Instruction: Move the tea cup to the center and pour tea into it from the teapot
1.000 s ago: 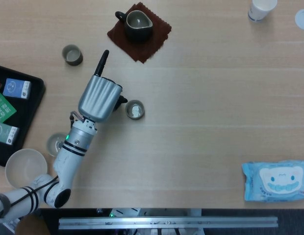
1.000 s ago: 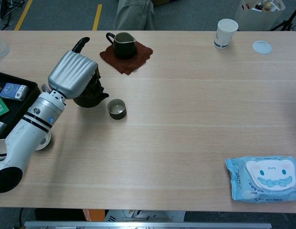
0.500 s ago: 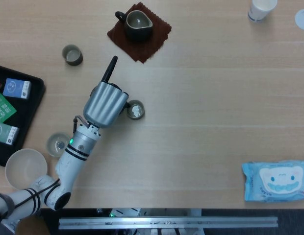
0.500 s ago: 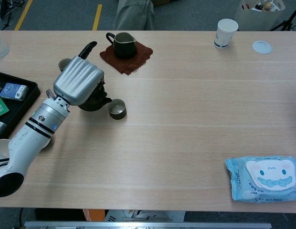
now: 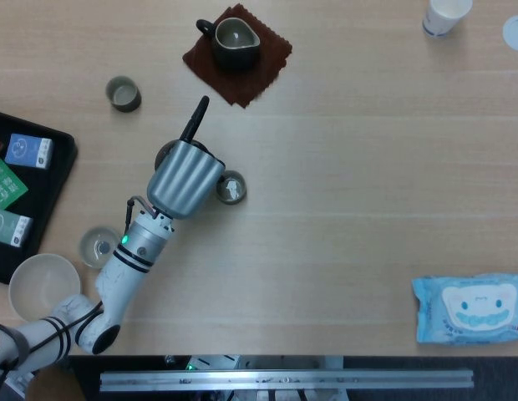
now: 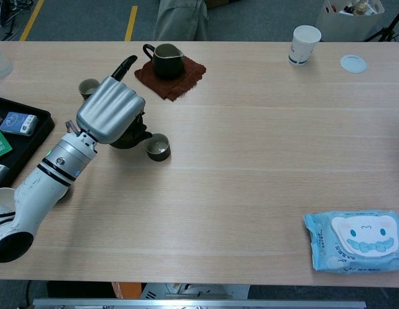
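A small grey-green tea cup [image 5: 231,187] [image 6: 157,147] stands on the table left of the middle. My left hand [image 5: 185,179] [image 6: 111,109] grips a dark teapot [image 6: 131,135] just left of the cup. The hand's silver back covers most of the pot. Its long black handle [image 5: 195,119] [image 6: 125,65] sticks out toward the far side. The pot's front reaches the cup's left rim. I cannot tell whether tea is flowing. My right hand appears in neither view.
A dark pitcher [image 5: 236,42] sits on a red-brown cloth [image 5: 267,71] at the back. A second small cup [image 5: 123,93] is at the far left. A black tray [image 5: 63,159] of packets, a white bowl [image 5: 43,286], a glass dish [image 5: 99,246], a paper cup [image 5: 447,15] and a wipes pack [image 5: 472,307] lie around.
My left hand has carried the teapot to the right, up against the tea cup. The pot's handle has swung rightward. The cup has stayed in place.
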Action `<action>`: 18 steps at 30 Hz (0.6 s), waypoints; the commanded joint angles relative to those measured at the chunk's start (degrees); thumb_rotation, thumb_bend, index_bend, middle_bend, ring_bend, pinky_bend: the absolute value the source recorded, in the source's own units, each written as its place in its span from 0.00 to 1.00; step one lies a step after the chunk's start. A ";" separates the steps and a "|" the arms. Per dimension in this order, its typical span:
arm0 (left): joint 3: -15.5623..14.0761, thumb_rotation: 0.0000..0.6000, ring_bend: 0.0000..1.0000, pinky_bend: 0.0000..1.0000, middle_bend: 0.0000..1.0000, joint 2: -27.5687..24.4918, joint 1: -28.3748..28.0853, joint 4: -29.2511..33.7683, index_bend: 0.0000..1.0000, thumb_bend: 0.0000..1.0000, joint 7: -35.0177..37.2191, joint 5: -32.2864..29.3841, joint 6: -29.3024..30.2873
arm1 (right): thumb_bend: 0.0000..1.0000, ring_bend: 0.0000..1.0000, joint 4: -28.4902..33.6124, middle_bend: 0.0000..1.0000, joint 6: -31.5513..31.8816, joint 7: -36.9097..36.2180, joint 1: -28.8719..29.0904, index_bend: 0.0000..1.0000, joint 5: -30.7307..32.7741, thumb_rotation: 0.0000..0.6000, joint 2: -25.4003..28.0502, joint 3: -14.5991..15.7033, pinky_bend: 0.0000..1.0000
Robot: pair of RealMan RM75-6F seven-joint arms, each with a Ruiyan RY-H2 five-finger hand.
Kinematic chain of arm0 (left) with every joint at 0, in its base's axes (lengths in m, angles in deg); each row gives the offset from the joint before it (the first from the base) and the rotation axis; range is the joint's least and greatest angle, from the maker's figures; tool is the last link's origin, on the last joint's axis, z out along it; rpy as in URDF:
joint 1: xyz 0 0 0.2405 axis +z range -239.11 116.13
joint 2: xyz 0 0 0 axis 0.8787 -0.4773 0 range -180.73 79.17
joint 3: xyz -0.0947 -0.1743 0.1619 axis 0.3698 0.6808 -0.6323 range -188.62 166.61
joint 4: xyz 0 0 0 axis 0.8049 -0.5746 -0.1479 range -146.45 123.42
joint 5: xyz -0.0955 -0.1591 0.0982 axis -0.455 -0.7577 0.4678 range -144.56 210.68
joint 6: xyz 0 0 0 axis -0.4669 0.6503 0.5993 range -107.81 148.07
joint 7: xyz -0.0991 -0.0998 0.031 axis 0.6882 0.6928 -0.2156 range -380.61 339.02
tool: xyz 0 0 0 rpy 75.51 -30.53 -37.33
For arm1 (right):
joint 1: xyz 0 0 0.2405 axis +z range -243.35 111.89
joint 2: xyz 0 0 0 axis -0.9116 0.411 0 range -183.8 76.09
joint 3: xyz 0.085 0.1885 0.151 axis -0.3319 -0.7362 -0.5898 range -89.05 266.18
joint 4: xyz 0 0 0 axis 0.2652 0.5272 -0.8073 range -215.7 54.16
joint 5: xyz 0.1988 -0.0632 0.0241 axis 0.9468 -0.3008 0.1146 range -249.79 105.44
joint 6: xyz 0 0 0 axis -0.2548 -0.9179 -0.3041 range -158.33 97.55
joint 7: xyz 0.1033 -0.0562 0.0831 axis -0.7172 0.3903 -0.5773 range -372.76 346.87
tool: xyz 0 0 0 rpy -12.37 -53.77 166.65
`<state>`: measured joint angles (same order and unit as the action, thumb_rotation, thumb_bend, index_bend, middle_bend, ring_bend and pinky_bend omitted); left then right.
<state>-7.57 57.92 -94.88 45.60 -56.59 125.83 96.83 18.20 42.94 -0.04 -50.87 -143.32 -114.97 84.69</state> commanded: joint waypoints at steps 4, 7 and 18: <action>-0.15 0.81 0.87 0.05 1.00 -0.24 -0.37 -0.37 1.00 0.27 -0.63 0.64 0.01 | 0.29 0.06 0.05 0.21 -0.57 -0.15 0.01 0.14 0.30 1.00 0.04 -0.36 0.08; -0.44 0.82 0.87 0.05 1.00 -0.62 -0.55 -0.53 1.00 0.27 -1.21 1.01 -0.25 | 0.29 0.06 0.18 0.21 -0.79 -0.33 0.00 0.14 0.35 1.00 0.15 -0.52 0.08; -1.14 0.82 0.87 0.05 1.00 -1.64 -0.69 0.01 0.99 0.27 -2.79 1.63 -1.01 | 0.29 0.06 0.57 0.21 -1.17 -0.64 -0.25 0.14 0.56 1.00 0.42 -0.96 0.08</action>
<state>-8.69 56.31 -95.56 45.59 -59.36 127.44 95.84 18.77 41.77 -0.68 -51.11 -142.76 -114.55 83.72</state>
